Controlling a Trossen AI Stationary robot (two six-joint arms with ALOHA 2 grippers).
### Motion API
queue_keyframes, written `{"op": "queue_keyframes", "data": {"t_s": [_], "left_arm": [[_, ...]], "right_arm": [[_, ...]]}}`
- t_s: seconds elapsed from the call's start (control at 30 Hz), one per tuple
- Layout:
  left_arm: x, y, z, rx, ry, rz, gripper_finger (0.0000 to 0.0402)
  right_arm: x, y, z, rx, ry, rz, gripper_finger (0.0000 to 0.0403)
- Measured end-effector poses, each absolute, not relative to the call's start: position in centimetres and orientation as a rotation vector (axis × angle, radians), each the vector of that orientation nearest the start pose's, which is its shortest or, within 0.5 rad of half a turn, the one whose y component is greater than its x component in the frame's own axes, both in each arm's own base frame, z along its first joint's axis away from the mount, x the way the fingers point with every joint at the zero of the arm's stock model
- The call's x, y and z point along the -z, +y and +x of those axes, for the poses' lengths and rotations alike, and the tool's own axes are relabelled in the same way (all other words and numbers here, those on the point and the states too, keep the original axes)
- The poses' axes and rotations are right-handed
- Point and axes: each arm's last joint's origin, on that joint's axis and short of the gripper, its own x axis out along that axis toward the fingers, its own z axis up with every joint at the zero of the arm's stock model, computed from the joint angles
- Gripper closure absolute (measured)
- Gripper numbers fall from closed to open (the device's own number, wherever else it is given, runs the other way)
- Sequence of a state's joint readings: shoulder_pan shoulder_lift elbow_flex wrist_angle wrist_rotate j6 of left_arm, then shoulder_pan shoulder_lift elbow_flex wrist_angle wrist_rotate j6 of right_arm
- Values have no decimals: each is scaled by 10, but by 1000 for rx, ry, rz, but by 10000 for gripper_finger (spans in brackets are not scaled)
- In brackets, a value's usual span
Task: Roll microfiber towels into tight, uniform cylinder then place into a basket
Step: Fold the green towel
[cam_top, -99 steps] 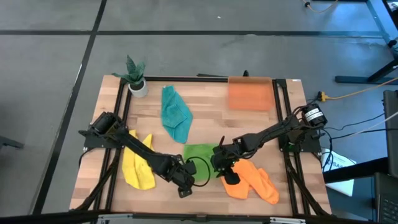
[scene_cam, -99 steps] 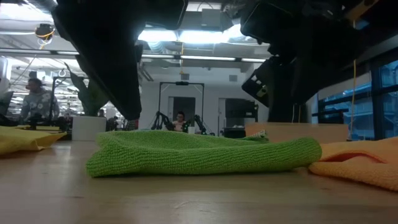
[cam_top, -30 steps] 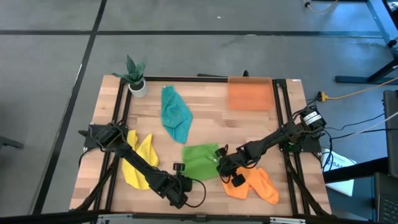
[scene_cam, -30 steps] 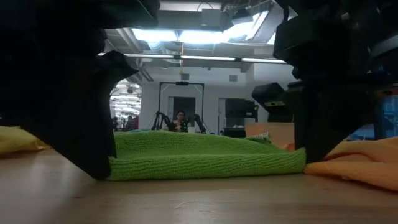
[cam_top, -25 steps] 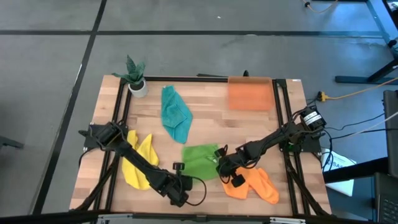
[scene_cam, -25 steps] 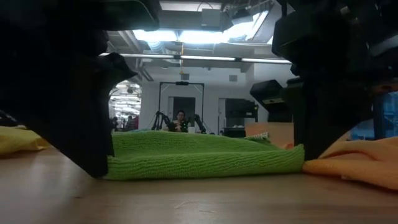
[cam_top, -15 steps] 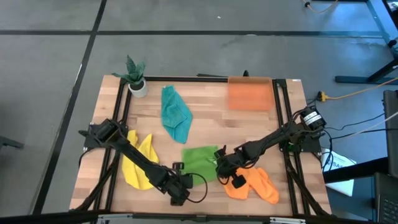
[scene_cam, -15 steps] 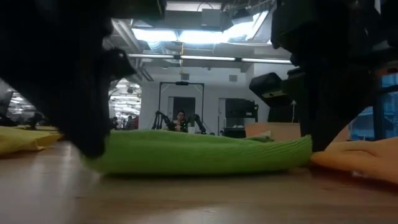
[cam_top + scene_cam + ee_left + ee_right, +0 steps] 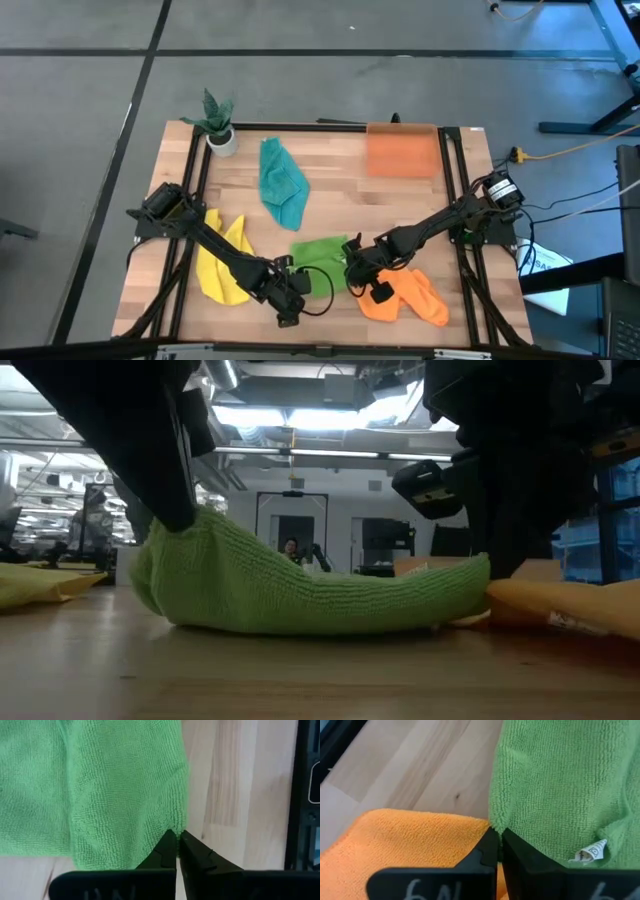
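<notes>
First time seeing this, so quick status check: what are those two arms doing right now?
Left gripper and right gripper both shut on green towel corners. Left corner lifted. Orange towel touching alongside.

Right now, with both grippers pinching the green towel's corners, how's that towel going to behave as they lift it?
Probably floppy: the green towel already sags between the left gripper and the right gripper, each shut on a corner. Likely light, since one pinched corner has come up off the table. The looped weave suggests it won't slip out easily.
</notes>
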State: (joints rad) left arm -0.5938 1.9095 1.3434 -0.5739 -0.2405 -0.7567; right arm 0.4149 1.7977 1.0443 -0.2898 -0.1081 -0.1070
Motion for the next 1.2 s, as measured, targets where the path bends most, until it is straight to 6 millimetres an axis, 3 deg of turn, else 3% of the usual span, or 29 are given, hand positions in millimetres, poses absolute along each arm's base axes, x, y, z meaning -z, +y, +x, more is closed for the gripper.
{"op": "queue_keyframes", "data": {"t_s": [0.17,0.53,0.6,0.73,0.8,1.2], "left_arm": [[-185,-211,324,-94,1078,-214,401],[-185,-210,325,-100,1074,-213,401],[-185,-210,325,-99,1074,-213,401],[-185,-210,325,-100,1075,-218,401],[-185,-210,325,-99,1077,-219,402],[-185,-208,326,-102,1077,-223,401]], "right_arm": [[-153,143,316,-546,1026,-246,390],[-153,143,316,-555,1022,-249,318],[-153,143,316,-554,1023,-246,324],[-153,143,316,-554,1026,-247,384],[-153,143,316,-554,1025,-247,394],[-153,144,317,-554,1020,-242,296]]}}
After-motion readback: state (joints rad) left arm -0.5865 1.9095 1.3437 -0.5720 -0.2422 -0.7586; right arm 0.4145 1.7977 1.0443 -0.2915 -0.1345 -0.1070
